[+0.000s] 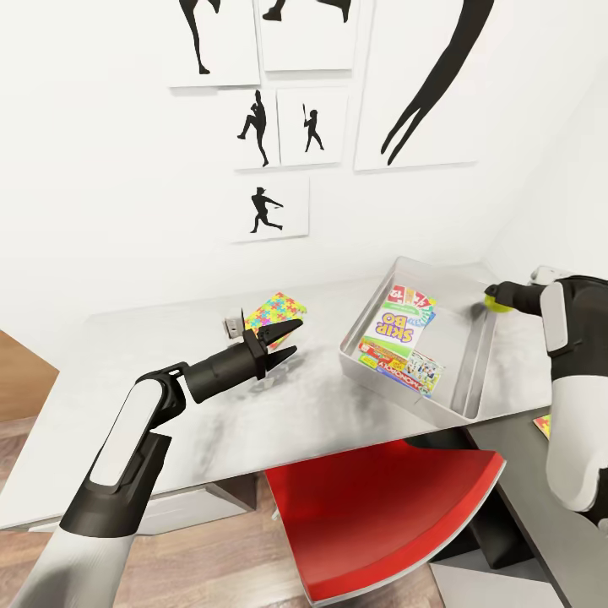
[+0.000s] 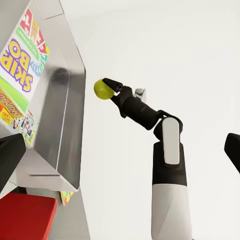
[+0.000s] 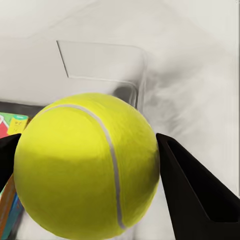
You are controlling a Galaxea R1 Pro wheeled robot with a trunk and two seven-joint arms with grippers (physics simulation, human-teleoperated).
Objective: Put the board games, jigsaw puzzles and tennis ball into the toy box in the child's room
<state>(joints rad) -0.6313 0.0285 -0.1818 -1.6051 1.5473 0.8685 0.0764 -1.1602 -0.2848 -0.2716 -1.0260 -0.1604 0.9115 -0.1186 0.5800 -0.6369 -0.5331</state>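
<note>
The light grey toy box point(image 1: 473, 371) stands on the table point(image 1: 169, 405) and holds a Skip-Bo board game point(image 1: 397, 325) lying on a Monopoly one point(image 1: 414, 370). My right gripper point(image 1: 496, 298) is shut on the tennis ball point(image 1: 491, 293), held just above the box's far right rim. The ball point(image 3: 87, 165) sits between both fingers, with the box rim point(image 3: 102, 62) beyond it. My left gripper point(image 1: 290, 339) hangs open over the near edge of a jigsaw puzzle point(image 1: 272, 311), left of the box. A second puzzle point(image 1: 543, 425) peeks out on the dark desk at right.
A red chair point(image 1: 380, 507) is tucked under the table's front edge, below the toy box. A small grey part of my left gripper shows beside the left puzzle. Baseball-player prints point(image 1: 266, 207) hang on the white wall behind. Wood floor shows at the left.
</note>
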